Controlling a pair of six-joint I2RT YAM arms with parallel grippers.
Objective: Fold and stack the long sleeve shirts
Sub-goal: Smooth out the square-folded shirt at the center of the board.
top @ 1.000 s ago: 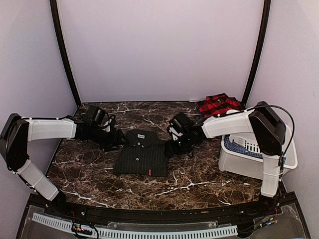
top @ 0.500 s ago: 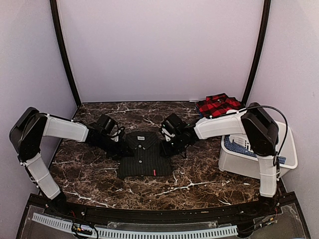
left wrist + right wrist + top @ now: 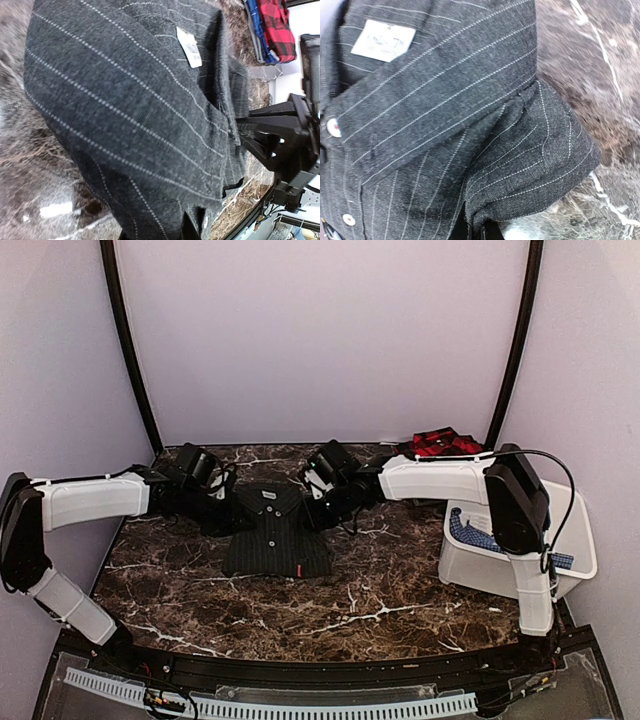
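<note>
Presently the charcoal shirt (image 3: 277,545) is held at the middle of the table (image 3: 400,585), collar toward the far wall. Its shoulder end is raised off the marble and its hem lies flat. The right gripper (image 3: 318,508) is clamped on the shoulder fold on its own side, with cloth pinched between closed fingers at the bottom of its wrist view. The left gripper (image 3: 218,512) is judged to be clamped on the other shoulder. Cloth gathers toward it, though its fingers are all but hidden.

For a clean fold, both shoulders should be lifted level, carried toward the hem in one arc, and laid down with the edges square. Tension should be kept even so that the collar is not skewed. Release is best delayed until the cloth rests flat.

How the sleeves lie underneath cannot be seen. The plaid shirt (image 3: 438,443) is partly hidden behind the right arm, beyond the bin (image 3: 480,565), and whether it is folded cannot be made out. Blue cloth is seen in the bin, but what it is cannot be told.
</note>
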